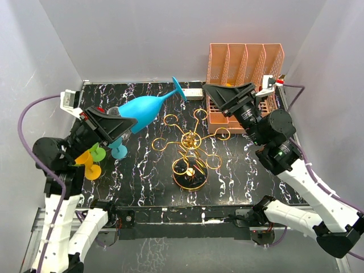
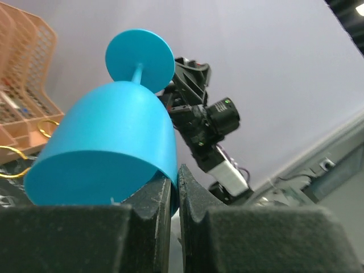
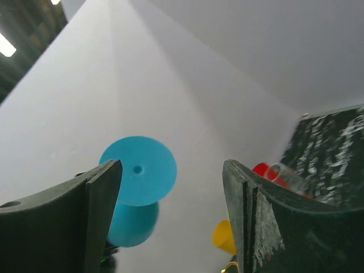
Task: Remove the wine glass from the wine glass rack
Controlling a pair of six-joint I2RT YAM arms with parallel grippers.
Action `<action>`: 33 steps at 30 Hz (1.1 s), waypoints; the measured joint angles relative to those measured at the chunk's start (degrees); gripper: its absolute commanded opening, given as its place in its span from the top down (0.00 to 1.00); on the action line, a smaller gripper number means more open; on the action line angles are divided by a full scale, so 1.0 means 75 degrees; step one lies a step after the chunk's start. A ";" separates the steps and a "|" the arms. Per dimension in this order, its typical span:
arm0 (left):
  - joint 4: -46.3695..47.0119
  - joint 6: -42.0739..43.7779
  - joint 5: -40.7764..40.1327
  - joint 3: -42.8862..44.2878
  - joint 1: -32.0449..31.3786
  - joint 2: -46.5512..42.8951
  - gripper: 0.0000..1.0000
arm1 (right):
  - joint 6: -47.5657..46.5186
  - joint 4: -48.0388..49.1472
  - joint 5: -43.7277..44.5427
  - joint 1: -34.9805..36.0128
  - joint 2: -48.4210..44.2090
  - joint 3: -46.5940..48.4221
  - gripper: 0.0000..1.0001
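Observation:
A blue wine glass (image 1: 145, 108) is held in the air on its side, foot pointing to the back right, left of and above the gold wire rack (image 1: 191, 148). My left gripper (image 1: 126, 122) is shut on the glass's bowl rim; the left wrist view shows the rim (image 2: 165, 170) pinched between the fingers. The rack stands in the table's middle with its looped arms bare. My right gripper (image 1: 219, 92) is open and empty, raised right of the rack; its wrist view shows the glass's foot (image 3: 139, 170) beyond the fingers.
An orange slotted file organizer (image 1: 244, 79) stands at the back right. Yellow (image 1: 88, 165), green (image 1: 96, 152) and blue (image 1: 118, 149) glasses sit under my left arm at the table's left. A red glass (image 3: 267, 173) shows in the right wrist view. The black marbled table (image 1: 148, 176) is walled in white.

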 measured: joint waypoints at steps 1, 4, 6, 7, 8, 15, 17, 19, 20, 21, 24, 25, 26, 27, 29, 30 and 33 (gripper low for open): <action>-0.0498 0.0262 -0.0137 0.0178 0.0000 -0.0064 1.00 | -0.0414 -0.0201 0.0251 0.0000 -0.0026 0.0082 0.16; -0.2393 0.1268 -0.0880 0.0947 0.0000 -0.0323 1.00 | -0.1647 -0.0603 0.0921 0.0000 -0.0154 0.0178 0.09; -0.3416 0.1784 -0.1384 0.1320 0.0000 -0.0539 1.00 | -0.2296 -0.0766 0.1274 0.0000 -0.0251 0.0178 0.07; -0.3972 0.2028 -0.1652 0.1504 0.0000 -0.0659 1.00 | -0.2614 -0.0801 0.1463 0.0000 -0.0306 0.0169 0.06; -0.4517 0.2253 -0.1926 0.1667 0.0000 -0.0766 1.00 | -0.2929 -0.0822 0.1664 0.0000 -0.0370 0.0157 0.06; -0.8110 0.3220 -0.3634 0.2130 0.0000 -0.0845 1.00 | -0.4170 -0.0825 0.2512 0.0000 -0.0673 0.0085 0.05; -0.9017 0.3392 -0.4051 0.2133 0.0000 -0.0758 1.00 | -0.4363 -0.0819 0.2664 0.0000 -0.0726 0.0012 0.05; -0.9926 0.3555 -0.4421 0.2133 0.0000 -0.0650 1.00 | -0.4500 -0.0816 0.2748 0.0000 -0.0764 -0.0079 0.05; -1.0334 0.3631 -0.4578 0.2133 0.0000 -0.0592 1.00 | -0.4561 -0.0822 0.2792 0.0000 -0.0772 -0.0128 0.05; -1.0690 0.3713 -0.4718 0.2119 0.0000 -0.0536 1.00 | -0.4625 -0.0825 0.2833 0.0000 -0.0775 -0.0187 0.05; -1.1558 0.3864 -0.5193 0.1976 0.0000 -0.0376 1.00 | -0.4771 -0.0836 0.2900 0.0000 -0.0784 -0.0332 0.05; -1.1838 0.3885 -0.5435 0.1868 0.0000 -0.0297 1.00 | -0.4803 -0.0842 0.2923 0.0000 -0.0793 -0.0376 0.05; -1.2088 0.3923 -0.5657 0.1749 0.0000 -0.0198 1.00 | -0.4832 -0.0860 0.2943 0.0000 -0.0801 -0.0408 0.05; -1.2298 0.3963 -0.5869 0.1629 0.0000 -0.0064 1.00 | -0.4881 -0.0889 0.2996 0.0000 -0.0816 -0.0434 0.05; -1.2560 0.4089 -0.6257 0.1367 0.0000 0.0321 1.00 | -0.4951 -0.0909 0.3051 0.0000 -0.0857 -0.0472 0.05; -1.2604 0.4167 -0.6423 0.1230 0.0000 0.0565 1.00 | -0.4975 -0.0935 0.3072 0.0000 -0.0874 -0.0472 0.05; -1.2584 0.4336 -0.6784 0.0970 0.0000 0.1134 1.00 | -0.5103 -0.0988 0.3165 0.0000 -0.0965 -0.0472 0.05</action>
